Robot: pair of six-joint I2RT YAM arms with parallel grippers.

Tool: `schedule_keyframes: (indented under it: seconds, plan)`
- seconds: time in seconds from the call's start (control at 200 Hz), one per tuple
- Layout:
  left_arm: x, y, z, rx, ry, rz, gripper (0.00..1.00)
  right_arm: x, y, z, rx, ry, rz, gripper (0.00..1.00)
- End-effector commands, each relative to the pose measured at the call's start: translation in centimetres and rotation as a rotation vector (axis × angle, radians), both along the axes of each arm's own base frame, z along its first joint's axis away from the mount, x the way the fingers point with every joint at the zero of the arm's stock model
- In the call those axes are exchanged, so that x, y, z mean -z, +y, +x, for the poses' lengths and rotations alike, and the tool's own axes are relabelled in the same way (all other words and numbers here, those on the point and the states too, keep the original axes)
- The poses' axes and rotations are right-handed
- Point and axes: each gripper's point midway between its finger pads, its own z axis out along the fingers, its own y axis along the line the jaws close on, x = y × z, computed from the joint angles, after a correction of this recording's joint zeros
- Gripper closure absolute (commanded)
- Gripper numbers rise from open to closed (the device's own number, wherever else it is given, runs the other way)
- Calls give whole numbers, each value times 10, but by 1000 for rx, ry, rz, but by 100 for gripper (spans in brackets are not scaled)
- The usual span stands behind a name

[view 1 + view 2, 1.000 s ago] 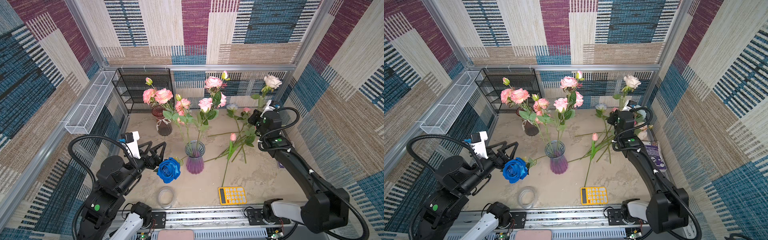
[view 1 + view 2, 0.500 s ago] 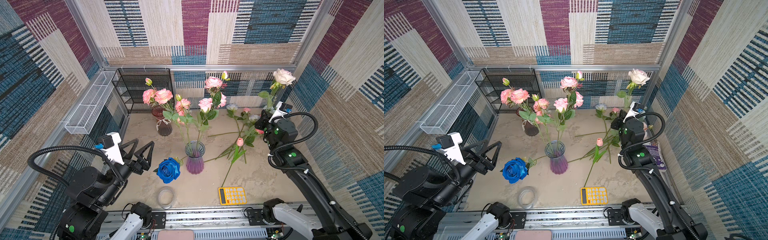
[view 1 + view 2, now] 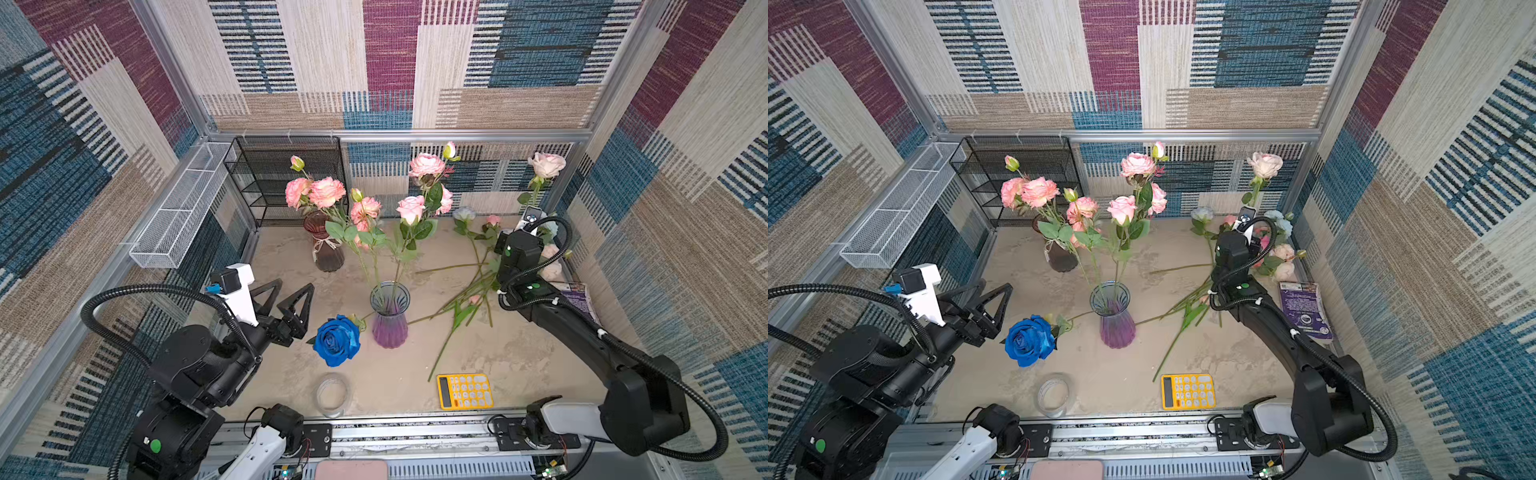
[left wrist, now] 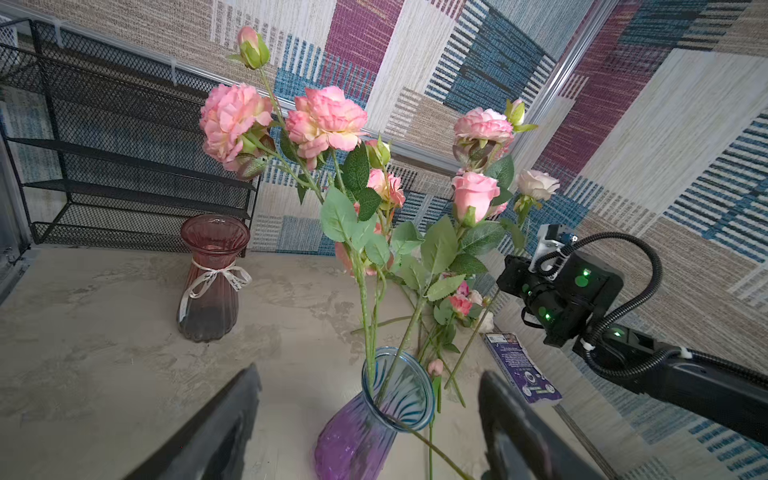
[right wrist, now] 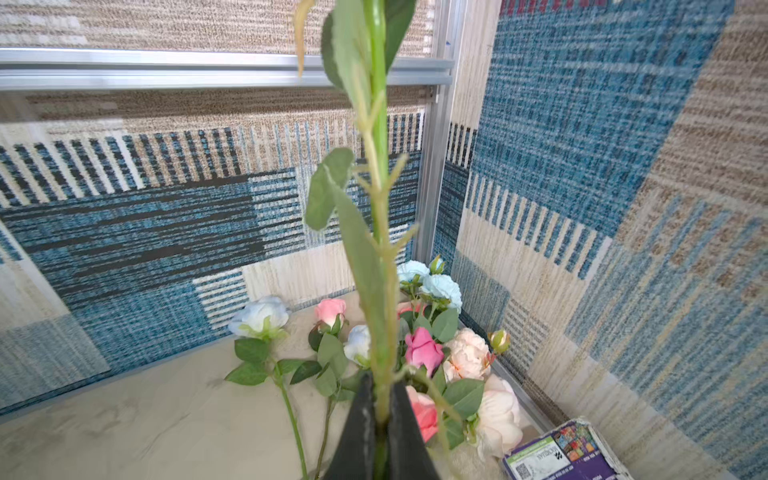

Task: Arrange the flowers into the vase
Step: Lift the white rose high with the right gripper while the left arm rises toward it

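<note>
So, nearest the rail: got a yellow calculator (image 3: 464,391) and a clear tape roll (image 3: 331,395) lying flat. Next up, a deep blue rose (image 3: 336,340) flat on the table just left of the purple vase (image 3: 389,322), with several pink roses (image 3: 411,208) already standing in that vase. Left claw (image 3: 294,283) spread wide, hanging left of the blue rose, gripping nothing. Further right, a tangle of loose flowers (image 5: 467,355) across the table, heads bunched in the far right corner beside a purple booklet (image 3: 575,297). Right claw (image 5: 380,415) pressed together, pinching the stem of a pale rose (image 3: 546,165), bloom up high. Way back: maroon vase (image 3: 328,253) with a bow, then a black mesh rack (image 3: 286,166) against the wall.
</note>
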Motion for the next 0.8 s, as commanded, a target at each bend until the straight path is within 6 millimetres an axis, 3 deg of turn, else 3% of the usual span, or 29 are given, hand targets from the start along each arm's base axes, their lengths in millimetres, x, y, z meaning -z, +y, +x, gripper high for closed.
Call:
schedule_keyframes:
  seconds: [0.0,0.14,0.235,0.346,0.516,0.636,0.796]
  plan:
    - [-5,1,2,-11,-40,30,16,-39,-1,7,26,-120,-3,100]
    - [-15,0,3,-2,-55,57,17,-72,18,-2,-128,-163,78,100]
    - [-28,-6,1,31,-66,83,18,-99,41,-23,-323,-202,135,100]
    - [-45,-22,0,122,-79,111,20,-125,81,-58,-613,-228,172,100]
    - [-83,-62,-13,371,-146,135,24,-162,137,-115,-993,-247,135,100]
    - [-109,-100,-29,648,-174,119,25,-190,169,-139,-1196,-232,121,100]
    - [-128,-131,-35,896,-178,78,26,-234,204,-172,-1409,-294,133,100]
